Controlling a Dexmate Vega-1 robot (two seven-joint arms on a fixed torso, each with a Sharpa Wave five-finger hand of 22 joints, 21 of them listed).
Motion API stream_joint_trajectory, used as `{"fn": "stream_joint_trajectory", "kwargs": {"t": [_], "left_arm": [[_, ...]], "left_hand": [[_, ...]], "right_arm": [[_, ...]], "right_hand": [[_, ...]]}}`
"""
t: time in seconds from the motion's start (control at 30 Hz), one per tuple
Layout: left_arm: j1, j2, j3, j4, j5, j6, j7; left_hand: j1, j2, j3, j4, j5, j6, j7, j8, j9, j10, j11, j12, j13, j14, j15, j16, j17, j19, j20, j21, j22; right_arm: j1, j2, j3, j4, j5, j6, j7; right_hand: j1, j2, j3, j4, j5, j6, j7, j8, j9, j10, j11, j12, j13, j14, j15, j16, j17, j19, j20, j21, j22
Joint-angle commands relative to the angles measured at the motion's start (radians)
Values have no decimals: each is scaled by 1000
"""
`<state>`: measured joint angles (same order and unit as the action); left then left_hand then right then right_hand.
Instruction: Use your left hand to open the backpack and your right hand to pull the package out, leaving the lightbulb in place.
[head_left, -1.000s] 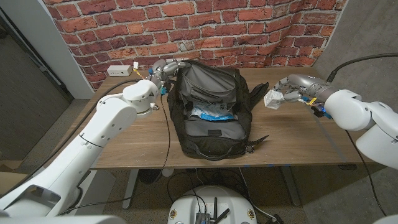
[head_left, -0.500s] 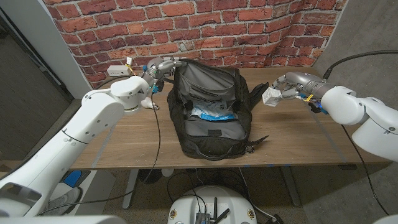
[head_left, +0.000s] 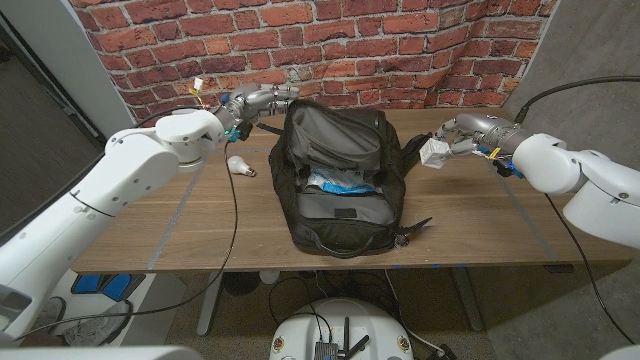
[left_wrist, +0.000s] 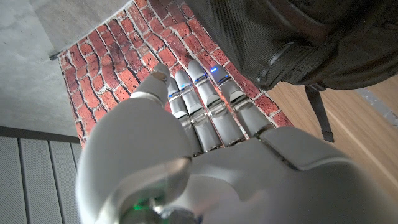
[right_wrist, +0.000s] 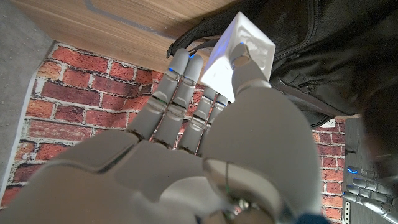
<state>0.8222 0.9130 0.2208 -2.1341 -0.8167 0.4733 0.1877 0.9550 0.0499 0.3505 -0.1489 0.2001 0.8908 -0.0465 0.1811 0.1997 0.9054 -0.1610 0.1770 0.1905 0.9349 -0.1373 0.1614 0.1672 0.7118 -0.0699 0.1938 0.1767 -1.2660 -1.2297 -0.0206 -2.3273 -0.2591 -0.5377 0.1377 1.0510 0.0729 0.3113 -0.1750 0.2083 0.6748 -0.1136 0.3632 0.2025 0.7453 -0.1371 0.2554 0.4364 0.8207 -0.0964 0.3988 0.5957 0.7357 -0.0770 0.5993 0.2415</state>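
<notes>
1. so, nearest the robot lies the backpack (head_left: 340, 185), flat on the wooden table (head_left: 480, 220) with its long axis running away from the robot and its main compartment gaping open, flap thrown toward the brick wall (head_left: 400, 50).
2. inside the opening sits a pale blue-white crinkled thing (head_left: 340, 182), which i judge to be another packed item; what exactly it is cannot be told.
3. the white package (head_left: 434, 155) is out of the bag, pinched between thumb and fingers of the right hand (head_left: 455, 140), held above the table just beside the backpack's right edge (the right wrist view shows the thumb pressed on the box's face).
4. the lightbulb (head_left: 238, 165) lies on the table left of the backpack, not within it.
5. farthest, the left hand (head_left: 255, 102) hovers by the bag's far left corner, fingers straight and close together, holding nothing; whether it touches the fabric cannot be told.
6. the package sits right of the bag, so setting it down falls to the right arm.
</notes>
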Motion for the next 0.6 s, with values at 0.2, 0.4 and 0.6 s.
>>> {"fn": "stream_joint_trajectory", "kwargs": {"t": [0.2,0.4,0.6], "left_arm": [[-21,66,12,23,-8,-41,-135],[0,55,8,21,-3,-79,-129],[12,48,9,26,6,-106,-127]], "left_hand": [[-40,-32,9,-10,1,-56,1,-2,0,-92,24,-3,-1,-102,-61,0,-3,-47,-81,-5,2],[-87,-72,-6,-7,-6,-128,1,-2,-4,-212,47,-5,-4,-230,-20,2,-5,-99,-62,-6,0],[-122,-96,-28,-3,-11,-200,0,-8,-9,-318,63,-10,-8,-334,8,-1,-4,-154,-50,-13,-2]], "right_arm": [[28,-46,-33,34,51,40,-51],[24,-50,-35,45,64,51,-67],[21,-59,-39,52,66,49,-81]], "right_hand": [[-27,33,21,22,5,8,-2,2,5,83,-42,1,33,12,-130,-8,3,-9,-114,9,1],[-31,32,20,22,5,9,-1,2,5,84,-40,-1,33,12,-128,-9,3,-10,-113,12,0],[-31,31,20,21,5,10,-1,1,5,83,-39,-2,34,9,-129,-13,3,-12,-113,15,-1]]}}
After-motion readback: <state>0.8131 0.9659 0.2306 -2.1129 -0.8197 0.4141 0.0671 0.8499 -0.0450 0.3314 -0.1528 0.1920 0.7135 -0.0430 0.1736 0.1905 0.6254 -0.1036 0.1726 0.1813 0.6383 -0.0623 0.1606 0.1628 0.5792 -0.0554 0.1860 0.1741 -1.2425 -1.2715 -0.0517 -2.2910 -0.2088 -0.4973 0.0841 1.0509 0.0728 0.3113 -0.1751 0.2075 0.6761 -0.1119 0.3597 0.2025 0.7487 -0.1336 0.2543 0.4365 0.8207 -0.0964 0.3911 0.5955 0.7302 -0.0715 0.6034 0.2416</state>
